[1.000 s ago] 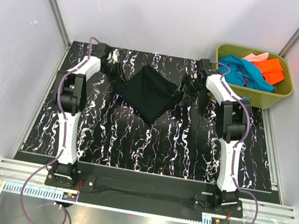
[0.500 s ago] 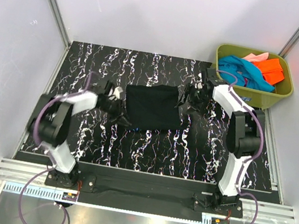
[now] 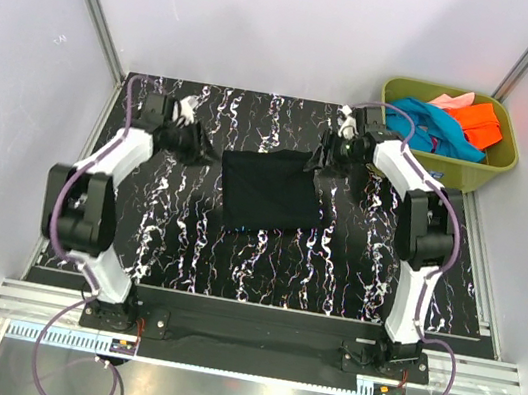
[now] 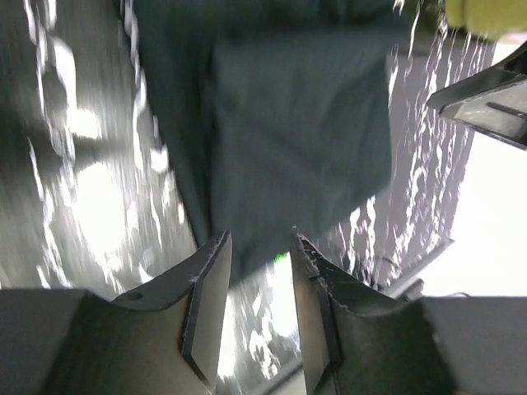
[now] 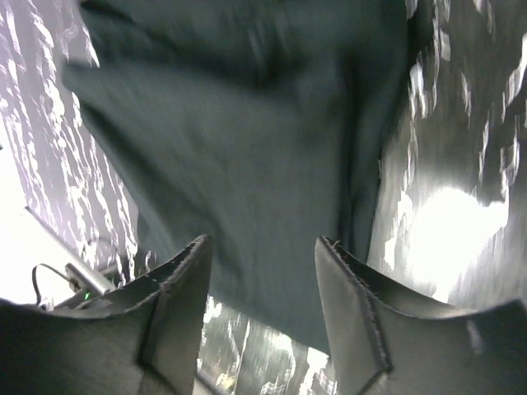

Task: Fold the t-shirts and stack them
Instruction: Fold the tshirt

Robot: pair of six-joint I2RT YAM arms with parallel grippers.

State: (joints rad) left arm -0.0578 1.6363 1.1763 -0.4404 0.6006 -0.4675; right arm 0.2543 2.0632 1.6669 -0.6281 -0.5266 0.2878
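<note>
You see the whole layout only from the top external view. The olive tub [image 3: 465, 176] sits off the worktop's [image 3: 233, 263] far right corner and holds the teal t-shirt [image 3: 424, 121], the orange t-shirt [image 3: 479, 122] and the pink t-shirt [image 3: 451, 100], all heaped loosely. The black t-shirt [image 3: 270, 191] lies on the worktop to the left of the tub and a little nearer the arm bases, folded into a rough rectangle. Your right tool [image 3: 323, 159] is between the tub and that shirt, at the shirt's tub-side far corner. Your left tool [image 3: 201, 152] is beyond the shirt's opposite edge, well away from the tub.

From above, both tools are dark shapes and you cannot read their jaws. The wrist views settle it. The left tool [image 4: 258, 239] has its fingers [image 4: 210, 296] slightly parted with nothing between them, and the black t-shirt [image 4: 296, 140] lies just ahead. The right tool [image 5: 263, 243] is about half open, its fingers [image 5: 354, 313] raised above the black t-shirt [image 5: 247, 140] with nothing between them. Both wrist views are blurred.
</note>
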